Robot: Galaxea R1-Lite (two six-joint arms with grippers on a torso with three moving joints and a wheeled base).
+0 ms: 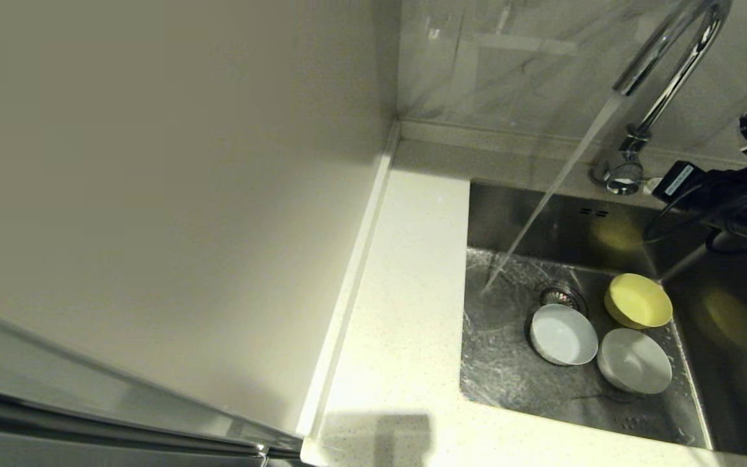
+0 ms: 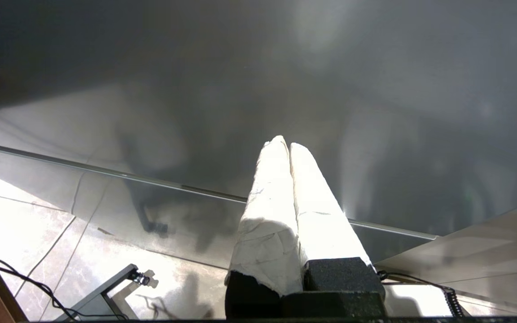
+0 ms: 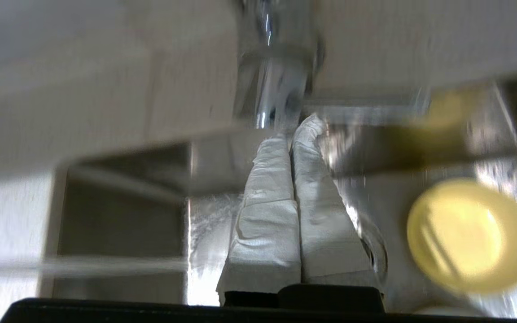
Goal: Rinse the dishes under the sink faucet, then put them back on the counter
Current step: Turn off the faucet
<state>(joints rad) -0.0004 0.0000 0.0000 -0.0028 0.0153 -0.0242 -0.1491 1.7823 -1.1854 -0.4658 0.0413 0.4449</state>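
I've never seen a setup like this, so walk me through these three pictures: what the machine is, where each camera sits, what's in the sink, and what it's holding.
This is a two-armed robot at a kitchen sink. The wide picture comes from a camera on its head, looking down. Water runs from the faucet into the basin, where three small bowls lie: a yellow bowl and two white bowls, next to the drain. The counter lies to the left.

The other two pictures come from cameras on the wrists, looking along each claw's padded fingers. The right claw is shut, holds nothing, and sits close to the faucet's base. The left claw is shut and empty too, parked away from the sink.
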